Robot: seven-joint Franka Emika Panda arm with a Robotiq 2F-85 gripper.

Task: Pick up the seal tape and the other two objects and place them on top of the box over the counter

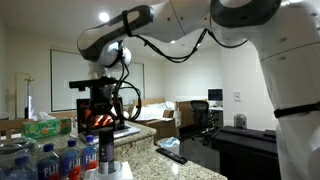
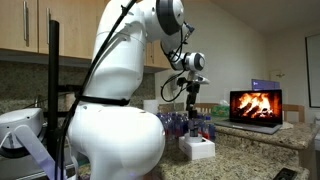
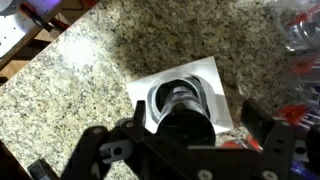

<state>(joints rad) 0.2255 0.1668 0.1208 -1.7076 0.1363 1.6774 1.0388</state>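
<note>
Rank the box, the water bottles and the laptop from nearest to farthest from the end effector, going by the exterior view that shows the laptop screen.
1. Box, just below the end effector.
2. Water bottles, clustered right beside the box; these two are too close to call.
3. Laptop, clearly farthest, well off toward the right of the view.

The counter is seen as speckled stone with a smooth, faintly polished face. The box is finished in matt white; card or plastic cannot be told. A black top is shown on the dark cylinder. The gripper is finished in matt black, the arm in glossy white shells. The bottles are of clear, glossy plastic.
</note>
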